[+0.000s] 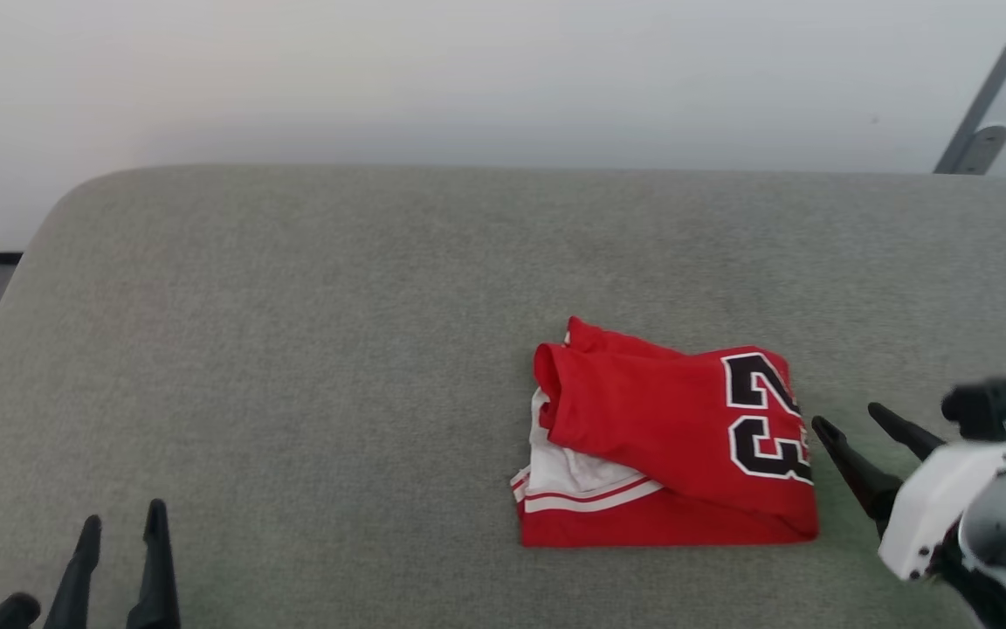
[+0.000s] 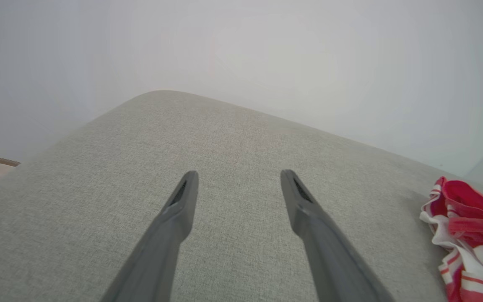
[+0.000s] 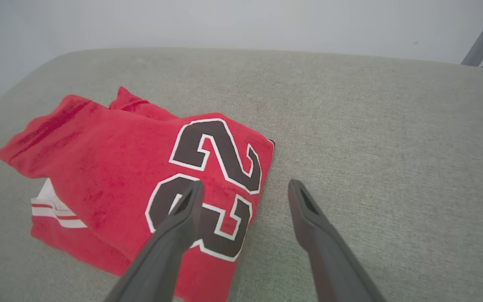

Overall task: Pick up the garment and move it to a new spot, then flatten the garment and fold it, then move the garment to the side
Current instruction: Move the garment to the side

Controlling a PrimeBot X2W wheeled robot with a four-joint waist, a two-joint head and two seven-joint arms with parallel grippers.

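Folded red garment (image 1: pixel 669 437) lies on a grey cushion (image 1: pixel 293 306), long axis three-to-nine o'clock, its three o'clock edge just beside the right gripper (image 1: pixel 846 417) with spread, empty fingers; left gripper (image 1: pixel 124 514), likewise spread, well apart.

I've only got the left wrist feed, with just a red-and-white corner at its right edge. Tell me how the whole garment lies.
Observer: The garment is folded into a compact block on the grey cushion, number 23 facing up, with a white sleeve showing at its left side.
Operator: Give me the right gripper's position.
Observer: The right gripper is at the garment's right edge, beside the 23, jaws open and holding nothing.
Operator: Now place my own gripper against the garment.
Observer: The left gripper is open near the cushion's front left, well apart from the garment, with bare cushion between them.
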